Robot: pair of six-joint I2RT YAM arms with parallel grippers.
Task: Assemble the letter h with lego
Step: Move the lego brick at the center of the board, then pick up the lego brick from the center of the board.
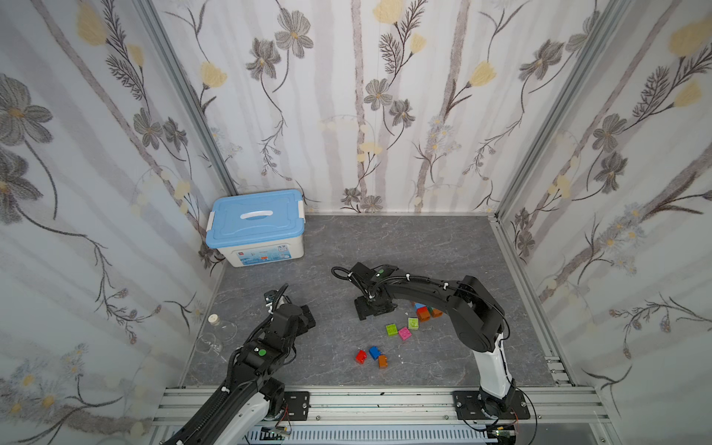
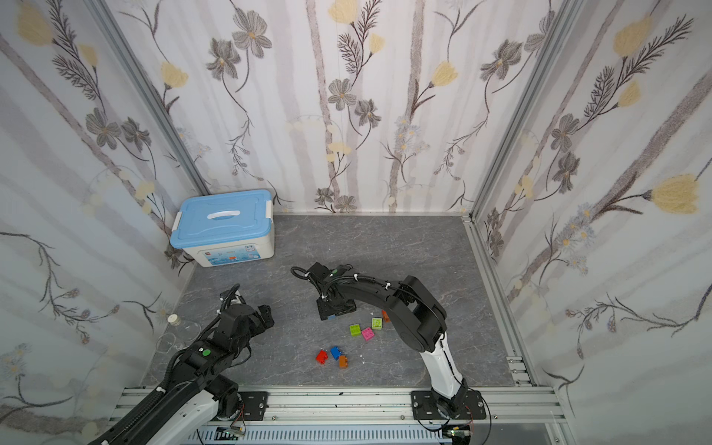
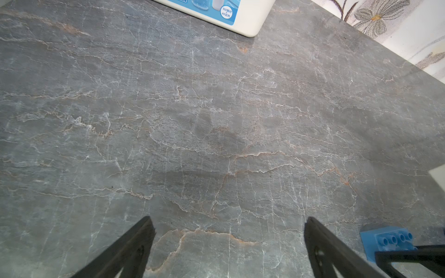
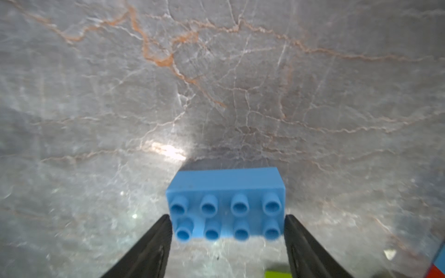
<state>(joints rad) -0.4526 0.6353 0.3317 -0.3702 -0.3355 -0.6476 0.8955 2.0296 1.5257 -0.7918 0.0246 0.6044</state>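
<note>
My right gripper (image 4: 227,216) is shut on a long light-blue lego brick (image 4: 226,192), one finger on each short end and the studs facing the wrist camera, low over the grey table. In the left wrist view this brick (image 3: 385,238) looks set on the table. Loose lego lies near the right arm: a lime brick (image 1: 392,329), a pink one (image 1: 404,333) and a second lime one (image 1: 413,323). Closer to the front lie red (image 1: 361,356), blue (image 1: 374,352) and orange (image 1: 383,361) bricks. A stacked orange, red and blue cluster (image 1: 424,313) is partly hidden by the right arm. My left gripper (image 3: 227,219) is open over bare table.
A white storage box with a light-blue lid (image 1: 256,227) stands at the back left corner. A clear glass bottle (image 1: 219,327) lies by the left wall. Patterned walls close three sides. An aluminium rail (image 1: 366,400) runs along the front.
</note>
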